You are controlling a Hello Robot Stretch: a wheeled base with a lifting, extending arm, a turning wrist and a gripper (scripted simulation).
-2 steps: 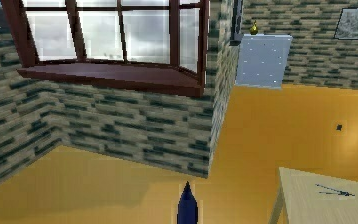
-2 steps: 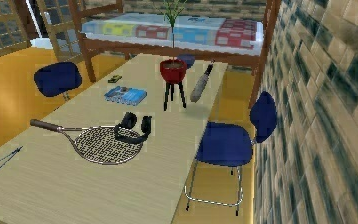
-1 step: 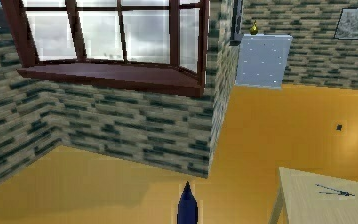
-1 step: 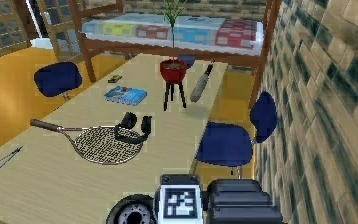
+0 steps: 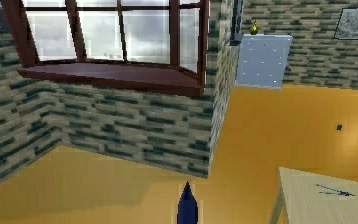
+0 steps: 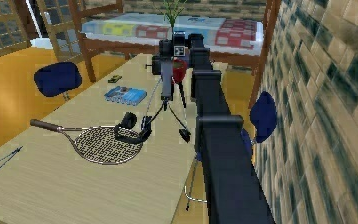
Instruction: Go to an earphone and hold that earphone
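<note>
While the dark square arm is hanging over the pale wooden bench, the small black curved earphone is lying just beside the oval net-strung racket, nearer than the jaws, whose state I cannot tell; I am judging a retraction, then a slow descent, wisest.

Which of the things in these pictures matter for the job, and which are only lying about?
For the job:
- pincer
- small dark thing at the racket's edge, perhaps the earphone

Only lying about:
- racket
- blue book
- pens
- blue chairs
- bed
- table
</note>
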